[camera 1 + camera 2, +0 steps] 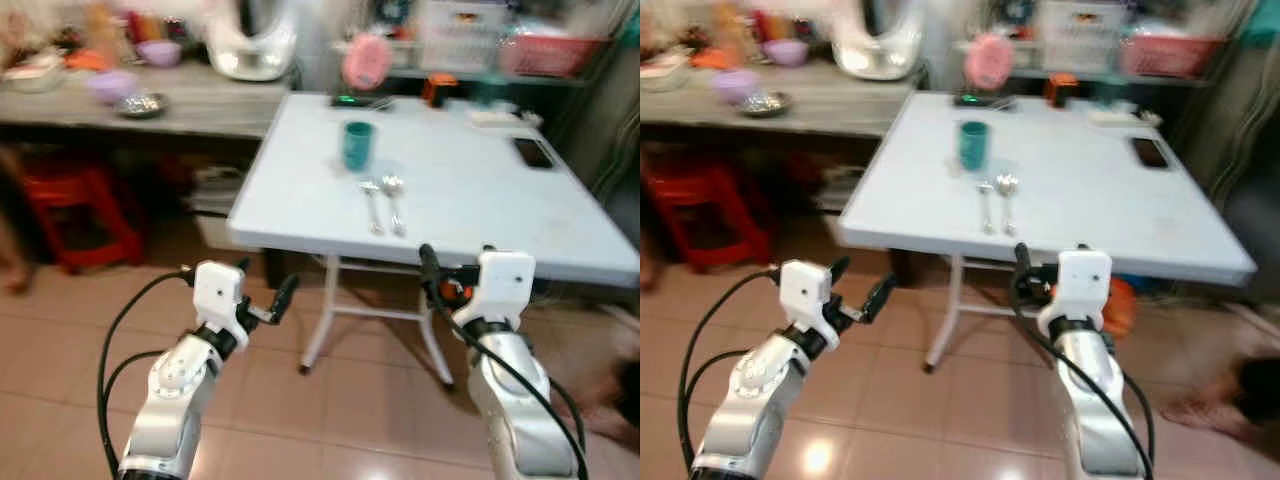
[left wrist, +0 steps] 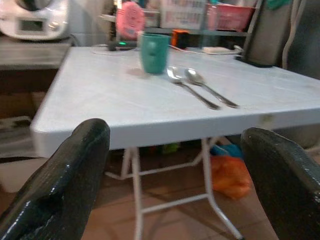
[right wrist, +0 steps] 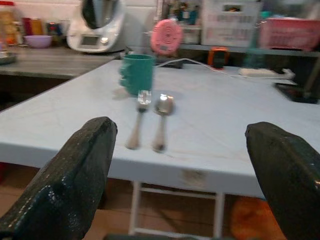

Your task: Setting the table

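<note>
A light blue folding table [image 1: 480,190] stands ahead of me. A teal cup [image 1: 357,145] sits upright on its left half, and a fork [image 1: 371,205] and a spoon [image 1: 394,200] lie side by side just in front of the cup. My left gripper [image 1: 265,280] hangs open and empty over the tiled floor, short of the table's near left corner. My right gripper [image 1: 457,258] is also open and empty, just before the table's near edge. The wrist views look between spread black fingers [image 2: 75,175] [image 3: 280,170] at the cup [image 3: 137,73] and cutlery [image 2: 200,87].
A dark phone [image 1: 533,152] lies at the table's far right. A grey counter [image 1: 200,105] with bowls and a white appliance [image 1: 252,45] runs along the back left, with a red stool [image 1: 80,215] under it. An orange bag [image 2: 230,175] lies under the table.
</note>
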{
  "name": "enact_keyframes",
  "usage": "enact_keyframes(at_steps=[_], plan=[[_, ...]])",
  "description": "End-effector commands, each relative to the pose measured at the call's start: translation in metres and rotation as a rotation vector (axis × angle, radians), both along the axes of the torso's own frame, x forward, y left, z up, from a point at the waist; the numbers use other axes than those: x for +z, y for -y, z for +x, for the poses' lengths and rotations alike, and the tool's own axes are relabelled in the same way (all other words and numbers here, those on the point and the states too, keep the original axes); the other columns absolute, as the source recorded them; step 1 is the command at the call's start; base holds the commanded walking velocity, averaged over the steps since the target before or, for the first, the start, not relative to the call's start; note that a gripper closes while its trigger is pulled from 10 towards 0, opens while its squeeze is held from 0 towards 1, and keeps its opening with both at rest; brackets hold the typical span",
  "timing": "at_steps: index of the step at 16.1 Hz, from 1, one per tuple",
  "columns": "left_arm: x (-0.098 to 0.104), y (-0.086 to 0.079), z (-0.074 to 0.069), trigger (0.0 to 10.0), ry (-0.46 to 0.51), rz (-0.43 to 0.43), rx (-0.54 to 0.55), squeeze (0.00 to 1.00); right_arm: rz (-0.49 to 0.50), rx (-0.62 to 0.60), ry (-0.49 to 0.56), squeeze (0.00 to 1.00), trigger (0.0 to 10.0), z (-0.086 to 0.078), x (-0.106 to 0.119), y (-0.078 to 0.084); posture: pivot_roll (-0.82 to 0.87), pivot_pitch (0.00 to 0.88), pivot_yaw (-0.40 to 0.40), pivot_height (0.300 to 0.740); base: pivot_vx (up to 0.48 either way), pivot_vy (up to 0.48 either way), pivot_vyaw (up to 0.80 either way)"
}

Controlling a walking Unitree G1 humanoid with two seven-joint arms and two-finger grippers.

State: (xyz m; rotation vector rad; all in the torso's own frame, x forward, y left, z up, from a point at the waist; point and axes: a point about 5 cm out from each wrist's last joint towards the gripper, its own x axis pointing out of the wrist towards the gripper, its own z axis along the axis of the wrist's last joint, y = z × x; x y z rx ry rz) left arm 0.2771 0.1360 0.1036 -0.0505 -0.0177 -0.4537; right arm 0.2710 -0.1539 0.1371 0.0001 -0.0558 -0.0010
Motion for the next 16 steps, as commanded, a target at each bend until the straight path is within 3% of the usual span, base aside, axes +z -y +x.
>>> enact_keyframes(at_steps=[1, 16], plan=[[0.0043, -0.0022, 0.0023, 10.0, 0.012, 0.009, 0.003, 0.0, 0.009, 0.013, 0.009, 0.0, 10.0, 0.0016, 0.0036, -0.0038, -0.01, 0.026, -0.034, 0.74, 0.368, 0.0, 0.0], [0.0031, -0.0003, 0.0022, 10.0, 0.005, 0.01, -0.008, 0.0, -0.007, 0.022, 0.013, 0.0, 10.0, 0.0008, 0.0036, -0.0051, -0.01, 0.026, -0.032, 0.74, 0.365, 0.0, 0.0]])
